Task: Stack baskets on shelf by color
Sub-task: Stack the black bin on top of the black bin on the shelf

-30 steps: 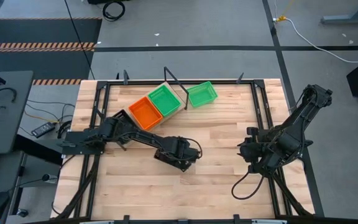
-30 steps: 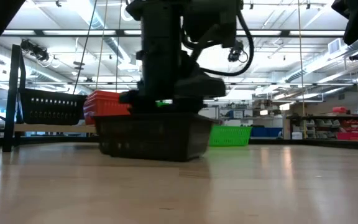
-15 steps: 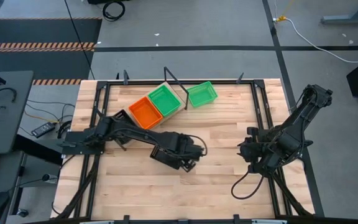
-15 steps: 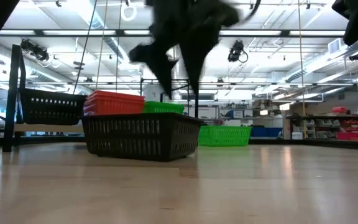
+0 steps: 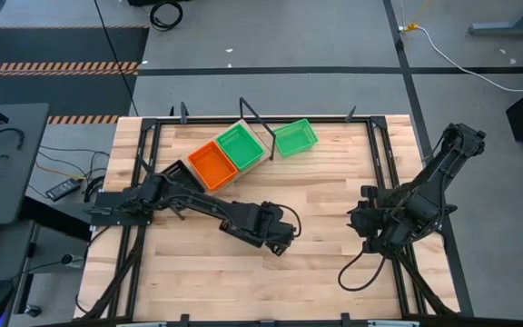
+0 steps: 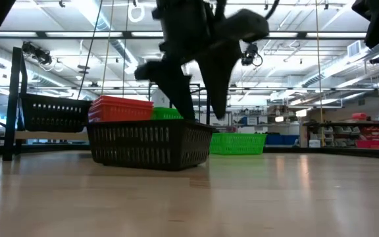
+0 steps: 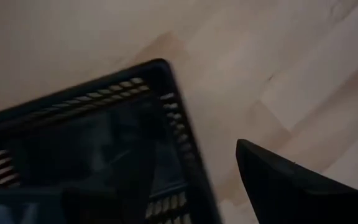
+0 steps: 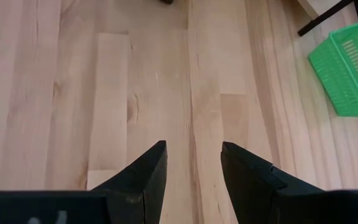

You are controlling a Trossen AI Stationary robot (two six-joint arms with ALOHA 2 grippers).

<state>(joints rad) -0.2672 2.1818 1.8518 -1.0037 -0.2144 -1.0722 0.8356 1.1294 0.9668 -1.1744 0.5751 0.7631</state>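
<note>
A black basket [image 6: 151, 143] sits on the desk [image 6: 275, 197] in front of the shelf [image 5: 254, 162], likely awaiting stacking. The left gripper [image 6: 199, 108] straddles its rim with open jaws. The right gripper [image 8: 193, 167] waits well apart, jaws parted and empty.

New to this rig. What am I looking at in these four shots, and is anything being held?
Two dark robot arms work at a wooden table; the job is sorting small mesh baskets by colour. The high view looks straight down, the low view looks level across the tabletop, and each wrist view looks out past that arm's own two fingers.

The left claw hangs open over a black basket near the table's middle, one finger inside its rim and one outside, not clamped. The right claw waits open over bare wood on the right. Nothing is held.

At the back, an orange basket and a green basket sit side by side on the shelf, another black basket to their left. A second green basket lies on the table beside them.
</note>
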